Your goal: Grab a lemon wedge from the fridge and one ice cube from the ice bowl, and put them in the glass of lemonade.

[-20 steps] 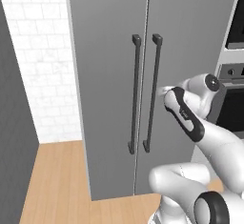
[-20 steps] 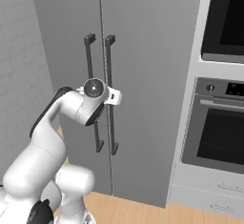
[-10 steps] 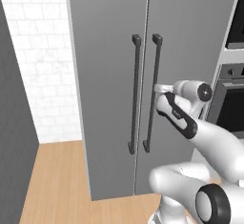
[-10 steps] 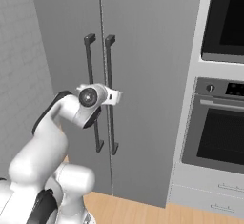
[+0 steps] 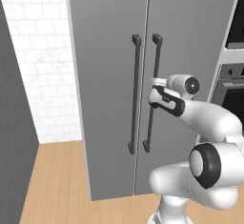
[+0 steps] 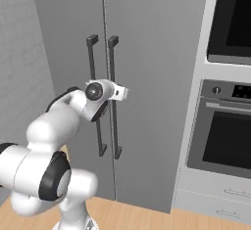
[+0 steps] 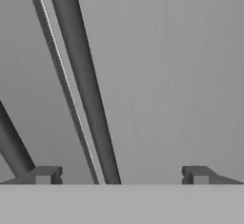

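The fridge (image 5: 109,75) is tall and grey, and it stands on the wooden floor. It has two doors, and both are shut. A thin line runs down the middle where the doors meet. Two long dark bar handles (image 6: 102,97) stand straight up, one on each side of that line, very near each other. In the hand view the right handle (image 7: 86,85) looks big, close and slanted across the grey door.

Fridge (image 5: 109,75) doors shut so inside's hidden; top cut off by frame edge.
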You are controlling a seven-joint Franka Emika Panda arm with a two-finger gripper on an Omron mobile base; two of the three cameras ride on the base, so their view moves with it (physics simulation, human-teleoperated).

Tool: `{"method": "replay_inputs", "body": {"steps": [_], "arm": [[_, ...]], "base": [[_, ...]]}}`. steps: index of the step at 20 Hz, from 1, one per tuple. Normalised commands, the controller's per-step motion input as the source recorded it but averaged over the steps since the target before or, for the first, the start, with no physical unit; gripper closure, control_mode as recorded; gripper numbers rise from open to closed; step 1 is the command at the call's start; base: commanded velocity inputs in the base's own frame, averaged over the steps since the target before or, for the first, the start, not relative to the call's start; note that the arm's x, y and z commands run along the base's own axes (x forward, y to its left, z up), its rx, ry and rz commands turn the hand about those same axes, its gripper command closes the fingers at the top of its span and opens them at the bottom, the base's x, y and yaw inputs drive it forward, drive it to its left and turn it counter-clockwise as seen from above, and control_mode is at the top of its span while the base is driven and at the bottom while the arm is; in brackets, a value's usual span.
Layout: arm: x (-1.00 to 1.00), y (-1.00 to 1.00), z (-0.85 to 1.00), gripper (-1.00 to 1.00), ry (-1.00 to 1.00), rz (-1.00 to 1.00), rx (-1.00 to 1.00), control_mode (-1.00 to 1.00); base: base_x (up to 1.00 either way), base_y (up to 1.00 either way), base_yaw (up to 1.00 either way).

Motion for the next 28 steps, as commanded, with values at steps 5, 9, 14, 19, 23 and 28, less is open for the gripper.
{"method": "replay_inputs", "body": {"steps": [5, 9, 14, 19, 23, 28], "arm": [[0.66, -0.02, 0.0, -1.0, 0.01, -0.03, 0.0, -1.0], [0.71, 0.0, -0.02, -1.0, 0.02, -0.03, 0.0, -1.0], [0.68, -0.03, -0.03, -1.0, 0.04, -0.01, -0.01, -1.0], [0.71, -0.13, 0.0, -1.0, 0.08, 0.0, 0.0, -1.0], [0.68, -0.01, 0.0, 1.0, 0.12, 0.0, 0.0, -1.0], [0.23, -0.05, 0.0, 1.0, 0.03, 0.0, 0.0, -1.0]], "base": [[0.0, 0.0, 0.0], [0.0, 0.0, 0.0], [0.0, 0.0, 0.0], [0.0, 0.0, 0.0], [0.0, 0.0, 0.0], [0.0, 0.0, 0.0]]}}
